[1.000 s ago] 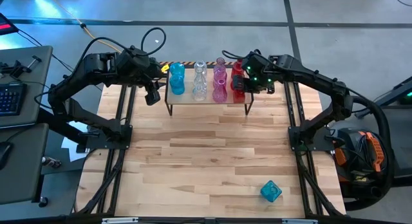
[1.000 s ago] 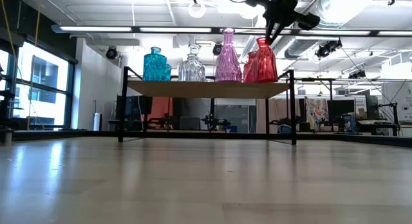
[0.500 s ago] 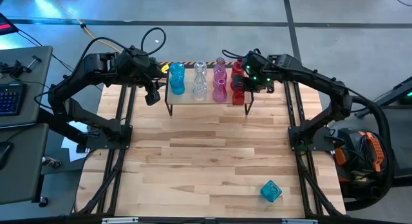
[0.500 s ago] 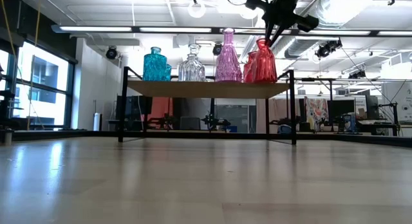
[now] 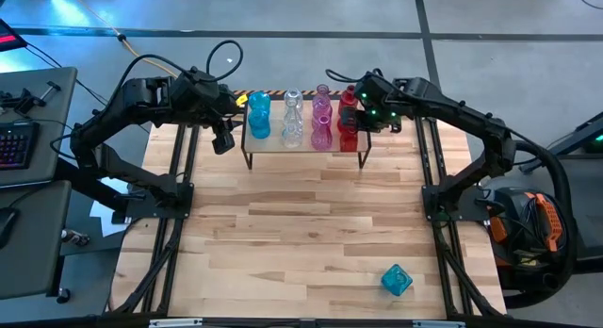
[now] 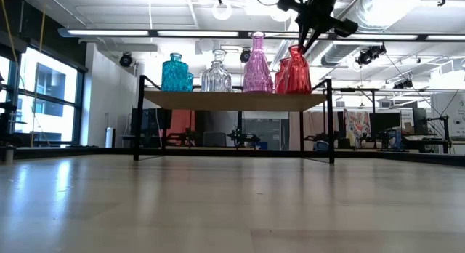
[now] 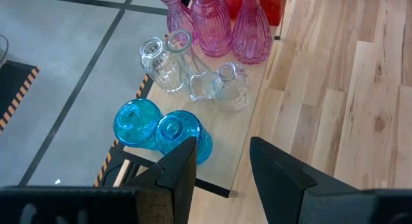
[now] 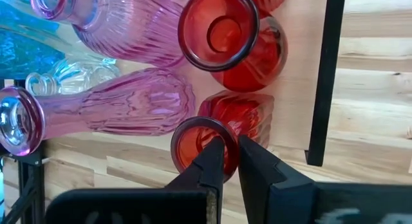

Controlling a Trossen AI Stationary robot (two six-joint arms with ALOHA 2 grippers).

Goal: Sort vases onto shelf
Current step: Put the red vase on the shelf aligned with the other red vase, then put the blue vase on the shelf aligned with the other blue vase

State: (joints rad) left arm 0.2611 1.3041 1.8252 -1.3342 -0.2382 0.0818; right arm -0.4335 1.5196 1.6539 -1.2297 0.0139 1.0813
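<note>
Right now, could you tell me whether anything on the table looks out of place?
Yes: one teal faceted vase lies alone at the table's near right corner, far from the shelf where the other vases stand grouped by colour. The right gripper pinches a red vase's rim on the shelf.

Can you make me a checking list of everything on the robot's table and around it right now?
Surface: light wooden slat table, mostly bare.
Job's things: small wood-topped shelf with black legs at the far edge carries blue, clear, pink and red glass vases in colour groups. One faceted teal-blue glass vase sits alone near the front right of the table.
Clutter: nothing seen on the table.
Grippers: right gripper pinches the rim of the front red glass vase on the shelf's right end. Left gripper is open, hovering by the shelf's left end, holding nothing.
Cables: black cable loop above the left arm.
Surroundings: keyboard on a grey desk to the left; grey floor with striped tape.
</note>
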